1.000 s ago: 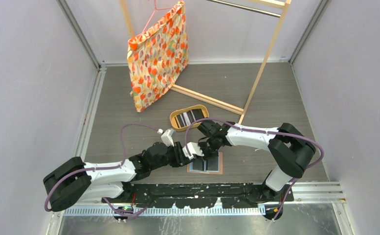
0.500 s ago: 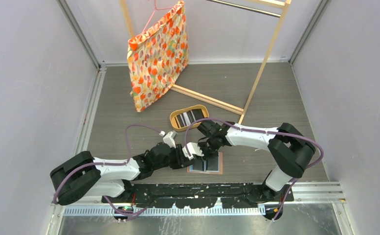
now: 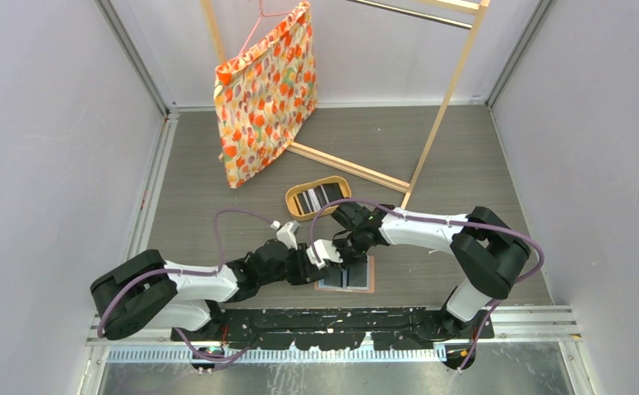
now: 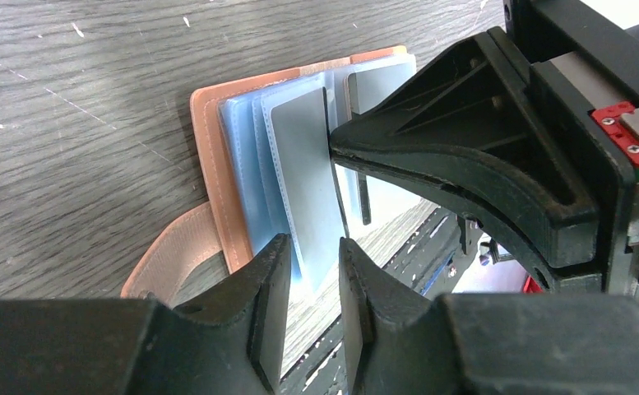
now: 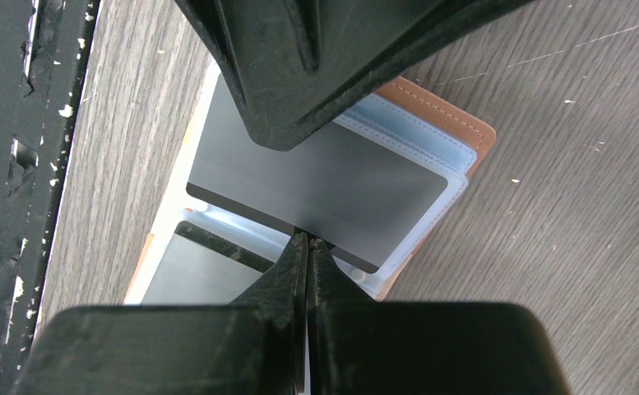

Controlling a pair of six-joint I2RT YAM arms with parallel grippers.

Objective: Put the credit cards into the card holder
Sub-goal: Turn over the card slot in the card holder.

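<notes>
- The card holder lies open and flat on the bench. It has not shifted over the last second.
- The change is in the left arm. Its rear joints have swung in toward the card holder (the big dark joint at the back sits nearer than before), while its hand has stayed at the card holder's left edge.
- The left hand has narrowed a little. Its fingers are slightly spread, and the slim gap between them straddles a corner of a light-blue sleeve of the card holder. They are not visibly clamped on it.
- The right arm has kept its pose over the card holder.
- The right hand is pressed together, its tip on the near edge of a grey card. The card lies in a sleeve at the card holder's middle, seemingly most of the way in. This looks like a push, not a pinch.
- For the task, this card's insertion seems under way but not finished. The left arm looks to be settling so that it can steady the sleeve.
- More credit cards wait in an oval wooden tray beyond the card holder's far side, well apart from it.
</notes>
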